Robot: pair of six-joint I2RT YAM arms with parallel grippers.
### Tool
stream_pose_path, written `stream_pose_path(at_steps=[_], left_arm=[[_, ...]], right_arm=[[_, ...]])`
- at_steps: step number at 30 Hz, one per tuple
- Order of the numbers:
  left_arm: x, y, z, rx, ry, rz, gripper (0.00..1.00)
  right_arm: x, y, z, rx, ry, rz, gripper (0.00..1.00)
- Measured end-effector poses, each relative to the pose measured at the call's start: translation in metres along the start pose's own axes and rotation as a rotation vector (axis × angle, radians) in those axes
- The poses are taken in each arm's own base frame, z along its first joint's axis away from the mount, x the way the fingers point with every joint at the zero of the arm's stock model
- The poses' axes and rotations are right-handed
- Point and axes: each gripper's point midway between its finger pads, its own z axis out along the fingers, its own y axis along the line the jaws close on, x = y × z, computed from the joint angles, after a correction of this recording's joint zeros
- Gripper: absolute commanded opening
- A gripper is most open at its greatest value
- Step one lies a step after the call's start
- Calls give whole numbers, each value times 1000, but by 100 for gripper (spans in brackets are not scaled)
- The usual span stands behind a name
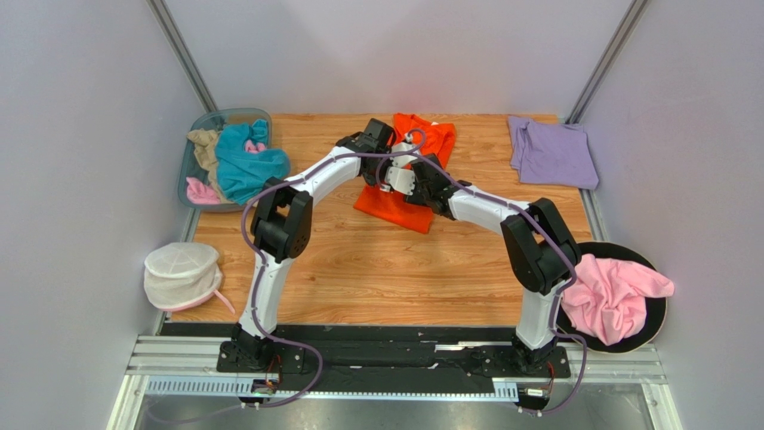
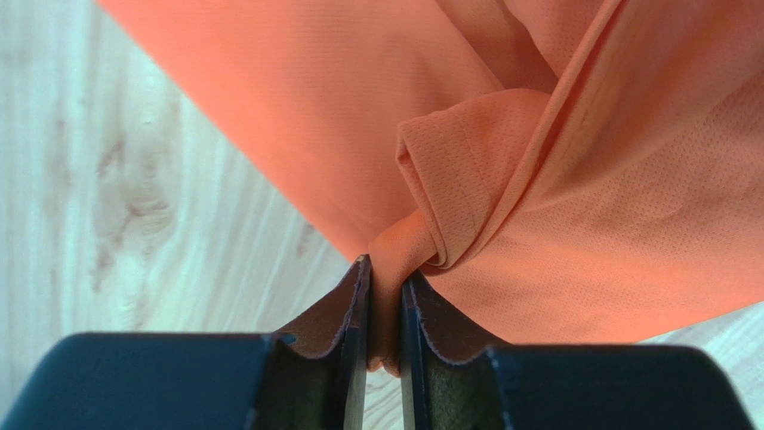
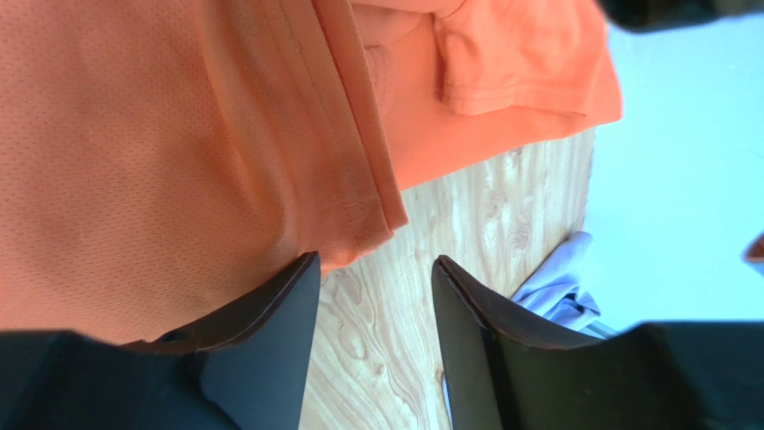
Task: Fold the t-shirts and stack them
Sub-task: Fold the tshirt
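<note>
The left gripper (image 2: 384,300) pinches a bunched fold of the orange shirt (image 2: 583,224). The right gripper (image 3: 375,269) is spread beside its hem, above the tabletop (image 3: 386,358).

Bright, even overhead light leaves faint soft shadows on the light wooden tabletop (image 1: 359,278) — the top view is sharp, while the wrist views wash the wood pale yet render the bright orange mesh-knit t-shirt (image 2: 296,90) crisply.
</note>
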Motion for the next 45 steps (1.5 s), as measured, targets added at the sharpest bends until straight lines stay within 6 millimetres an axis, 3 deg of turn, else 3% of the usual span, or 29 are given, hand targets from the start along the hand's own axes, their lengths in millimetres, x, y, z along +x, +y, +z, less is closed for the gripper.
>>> stream_pose_path(at_steps=[7,10,11,14,17,27,30,31,38,42,45], left_arm=[[-13,16,-4,-73,-48,-3,35],[-19,23,-5,-100,-69,-2,49],[-22,25,-6,-108,-79,-1,59],[-30,32,-9,-139,-111,0,76],[-39,40,-11,-174,-143,-4,82],[-46,65,-16,-307,-168,-15,84],[-34,61,-15,-315,-147,-18,84],[-30,58,-15,-313,-139,-18,84],[0,44,-35,-296,-104,-31,85],[9,50,-49,-306,-115,-49,85],[13,51,-48,-295,-114,-58,84]], right_arm=[[0,-8,-1,59,-9,23,63],[3,-8,-2,71,-1,25,63],[6,-7,-3,73,9,25,63],[15,-1,-4,69,36,21,63],[23,4,-6,63,56,21,63],[33,0,-17,105,85,35,67],[33,-5,-23,128,85,56,95],[33,-8,-26,138,82,69,100],[29,-21,-46,175,58,147,100],[29,-27,-54,202,57,189,100],[34,-26,-57,212,77,222,100]])
